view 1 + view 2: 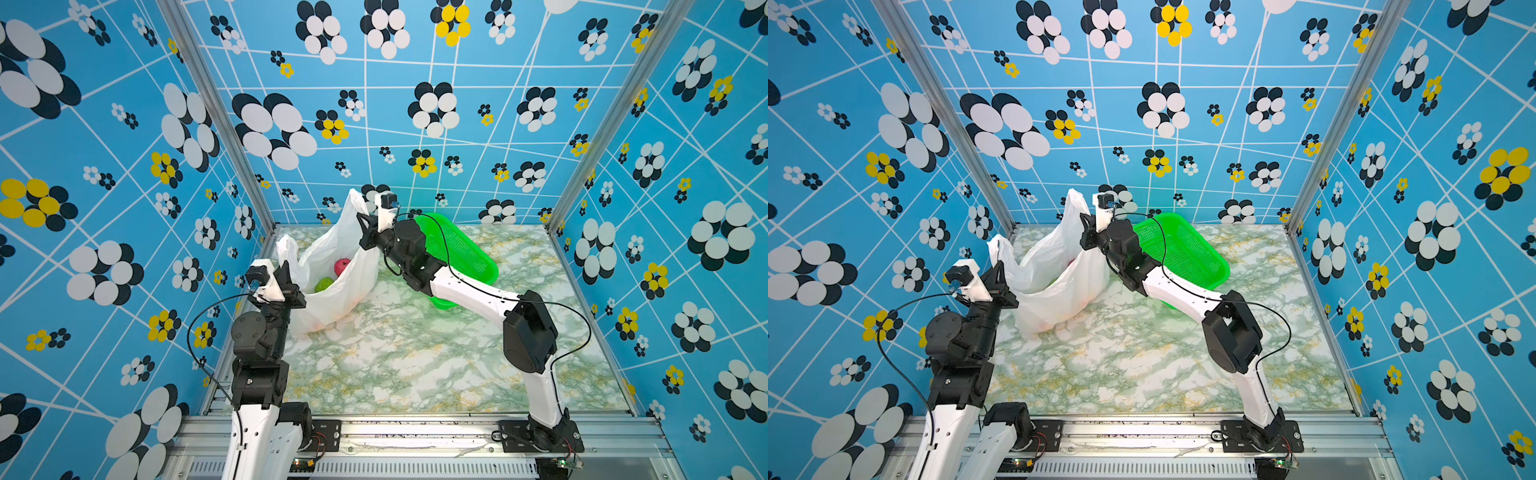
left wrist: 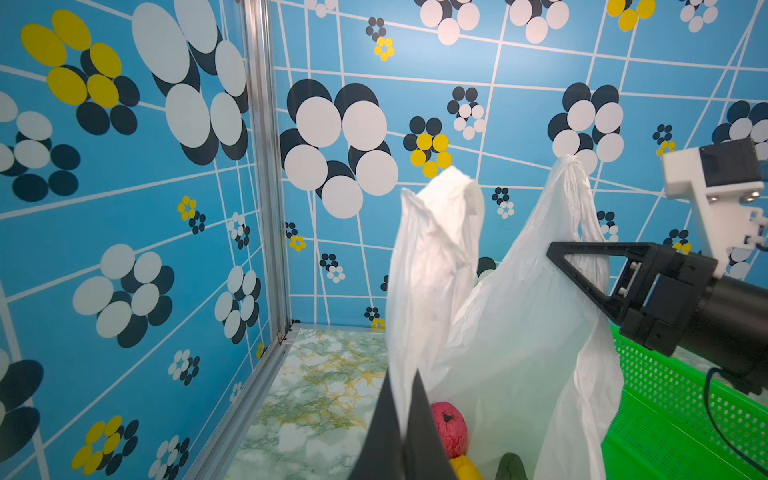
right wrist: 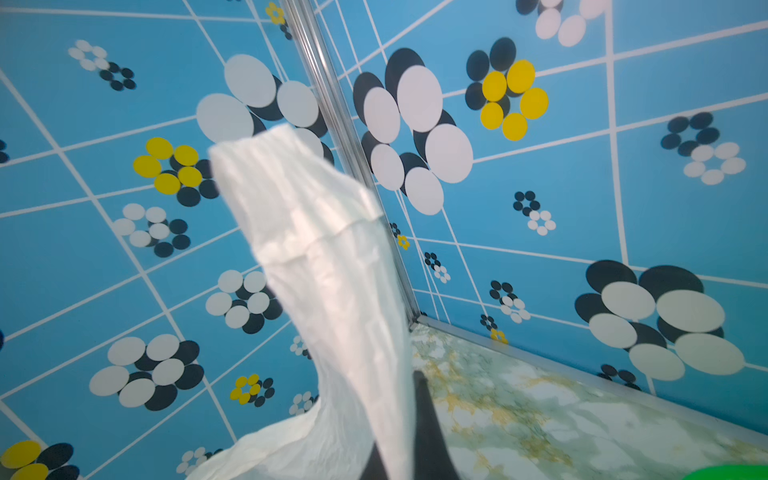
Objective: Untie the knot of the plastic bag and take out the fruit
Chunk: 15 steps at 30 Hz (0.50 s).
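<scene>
Top views. The plastic bag (image 1: 332, 266) stands on the marble table (image 1: 415, 353), just beside the green mesh basket (image 1: 469, 249), on the left arm's side of it. No knot shows; the two handle strips stand apart and the mouth gapes. The left gripper (image 1: 286, 268) is clamped on the handle farther from the basket, high up. The right gripper (image 1: 360, 218) is clamped on the handle nearer the basket, about as high, its arm reaching across the basket's front. A red fruit (image 1: 342, 266) and a green fruit (image 1: 323, 284) lie in the bag, below and between the claws. The mouth's long axis runs claw to claw. The same layout shows for the bag (image 1: 1059, 282) and both claws (image 1: 1000, 268), (image 1: 1084, 218).

Left wrist view. The left gripper (image 2: 403, 395) pinches a white strip between closed fingers. The red fruit (image 2: 449, 428) and a yellow fruit (image 2: 465, 469) sit just beyond its tips, on the basket side. The right gripper (image 2: 552, 249) bites the other strip.

Right wrist view. The right gripper (image 3: 399, 424) is closed on its strip, which rises upright; no fruit is visible.

Judgement: the left claw is nearer the fruit, but must release its handle to reach down.
</scene>
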Available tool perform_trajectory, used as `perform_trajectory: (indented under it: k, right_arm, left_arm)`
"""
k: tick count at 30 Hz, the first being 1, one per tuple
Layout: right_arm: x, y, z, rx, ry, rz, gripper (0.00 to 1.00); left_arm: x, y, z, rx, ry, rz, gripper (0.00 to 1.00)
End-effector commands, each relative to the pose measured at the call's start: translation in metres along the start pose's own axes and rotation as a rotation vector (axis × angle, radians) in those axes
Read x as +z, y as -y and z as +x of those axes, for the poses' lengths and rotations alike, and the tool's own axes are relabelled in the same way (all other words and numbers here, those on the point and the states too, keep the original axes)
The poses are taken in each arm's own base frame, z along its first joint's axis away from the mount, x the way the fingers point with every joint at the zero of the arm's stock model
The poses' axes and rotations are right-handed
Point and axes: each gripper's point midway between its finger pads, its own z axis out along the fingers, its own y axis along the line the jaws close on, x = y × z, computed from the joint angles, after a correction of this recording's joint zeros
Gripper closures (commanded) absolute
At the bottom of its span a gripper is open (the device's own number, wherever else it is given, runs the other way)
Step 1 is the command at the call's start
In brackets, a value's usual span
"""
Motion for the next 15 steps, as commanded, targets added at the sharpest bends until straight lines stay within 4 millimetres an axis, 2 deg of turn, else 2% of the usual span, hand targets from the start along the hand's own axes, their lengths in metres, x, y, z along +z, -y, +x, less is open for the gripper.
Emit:
perform_trajectory:
  k: [1,4,7,10,11,13,15]
  right_arm:
    - [-0.017,-0.005,0.003,0.053,0.104,-0.091,1.0]
    - [-0.027,-0.003,0.016,0.085,0.1,-0.109,1.0]
    - [-0.038,-0.008,0.02,0.089,0.082,-0.115,0.97]
    - [-0.051,-0.013,0.023,0.082,0.067,-0.113,0.74]
    - [-0.056,-0.013,0.024,0.078,0.058,-0.102,0.64]
    - [-0.066,-0.011,0.025,0.07,0.036,-0.071,0.45]
    - [-0.08,-0.007,0.024,0.061,0.02,-0.039,0.32]
  left_arm:
    - [-0.019,-0.005,0.028,-0.036,-0.022,-0.017,0.95]
    - [-0.036,-0.007,0.041,-0.02,-0.032,-0.024,0.77]
    - [-0.047,-0.002,0.039,-0.006,-0.02,0.0,0.46]
    - [-0.055,0.001,0.022,-0.018,0.002,0.012,0.12]
    - [-0.058,0.003,0.015,-0.021,0.009,0.021,0.01]
    - [-0.063,0.006,-0.002,-0.054,0.038,0.032,0.01]
    - [-0.069,-0.002,-0.023,-0.184,0.074,-0.018,0.01]
